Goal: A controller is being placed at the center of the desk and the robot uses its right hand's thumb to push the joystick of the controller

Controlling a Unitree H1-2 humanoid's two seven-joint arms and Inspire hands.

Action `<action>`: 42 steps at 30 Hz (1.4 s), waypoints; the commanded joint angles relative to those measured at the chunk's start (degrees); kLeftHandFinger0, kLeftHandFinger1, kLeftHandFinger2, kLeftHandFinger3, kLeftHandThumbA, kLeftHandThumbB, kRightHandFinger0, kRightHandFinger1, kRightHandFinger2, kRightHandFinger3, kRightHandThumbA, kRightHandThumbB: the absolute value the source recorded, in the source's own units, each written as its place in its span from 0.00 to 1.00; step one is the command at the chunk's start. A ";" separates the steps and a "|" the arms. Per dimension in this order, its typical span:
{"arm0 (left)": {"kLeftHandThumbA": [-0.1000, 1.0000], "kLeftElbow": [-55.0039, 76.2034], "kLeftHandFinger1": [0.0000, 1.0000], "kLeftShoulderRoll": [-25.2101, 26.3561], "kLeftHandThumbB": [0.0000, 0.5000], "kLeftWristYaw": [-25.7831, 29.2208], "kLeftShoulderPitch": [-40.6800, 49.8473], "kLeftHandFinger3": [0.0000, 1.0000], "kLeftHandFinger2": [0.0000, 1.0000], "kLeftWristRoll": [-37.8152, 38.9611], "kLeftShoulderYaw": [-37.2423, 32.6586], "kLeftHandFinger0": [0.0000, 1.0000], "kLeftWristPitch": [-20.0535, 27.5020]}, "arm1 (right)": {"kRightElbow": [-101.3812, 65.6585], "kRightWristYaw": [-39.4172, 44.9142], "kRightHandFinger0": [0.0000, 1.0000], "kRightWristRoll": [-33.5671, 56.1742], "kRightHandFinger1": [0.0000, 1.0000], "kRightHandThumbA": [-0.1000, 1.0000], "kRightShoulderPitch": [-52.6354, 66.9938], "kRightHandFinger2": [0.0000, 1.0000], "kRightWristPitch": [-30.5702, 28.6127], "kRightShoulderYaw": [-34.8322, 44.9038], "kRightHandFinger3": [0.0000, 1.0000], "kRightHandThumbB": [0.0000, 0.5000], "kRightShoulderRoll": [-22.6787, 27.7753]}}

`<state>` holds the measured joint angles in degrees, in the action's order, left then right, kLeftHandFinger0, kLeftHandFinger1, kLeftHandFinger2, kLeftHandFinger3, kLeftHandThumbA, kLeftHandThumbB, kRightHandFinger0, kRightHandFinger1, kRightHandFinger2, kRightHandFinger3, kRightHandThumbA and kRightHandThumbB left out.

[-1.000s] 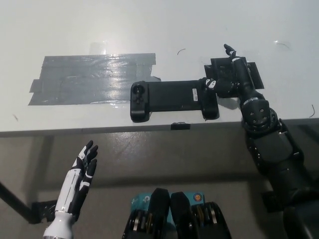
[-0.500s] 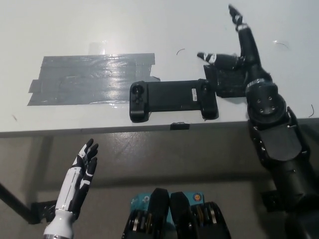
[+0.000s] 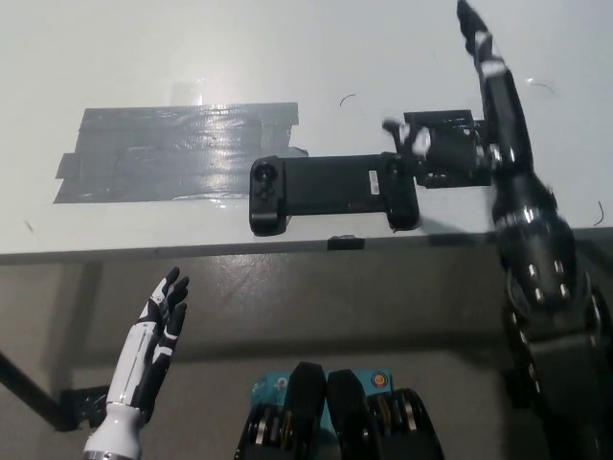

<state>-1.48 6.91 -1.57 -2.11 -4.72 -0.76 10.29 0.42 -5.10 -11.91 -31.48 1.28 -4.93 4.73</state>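
while the controller [image 3: 333, 193] lies flat near the front edge of the desk [image 3: 287, 48], just right of a grey tape patch [image 3: 177, 151], the placing part looks done. from the head view, the black right hand [image 3: 479, 105] is spread, fingers pointing away, thumb beside the controller's right end but not visibly on the joystick, and the hand is lifting away, so the push seems done. the white left hand [image 3: 153, 340] rests spread below the desk.

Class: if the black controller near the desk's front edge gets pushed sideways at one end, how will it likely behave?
The controller lies flat and long on the smooth white desk, so it would probably slide or pivot rather than tip or roll. It looks like rigid plastic, so bending seems unlikely. Sitting close to the front edge, it could slip off.
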 commanded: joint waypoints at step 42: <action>0.93 1.21 1.00 0.58 0.18 -0.51 -0.35 1.00 1.00 -0.31 -0.82 1.00 2.31 | 6.18 7.96 1.00 3.12 1.00 1.00 22.69 1.00 -10.17 -3.17 1.00 0.54 1.82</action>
<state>-1.46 6.95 -1.59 -1.98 -4.99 -1.48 10.54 6.97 1.95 -9.43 -7.34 -6.07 -7.94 6.67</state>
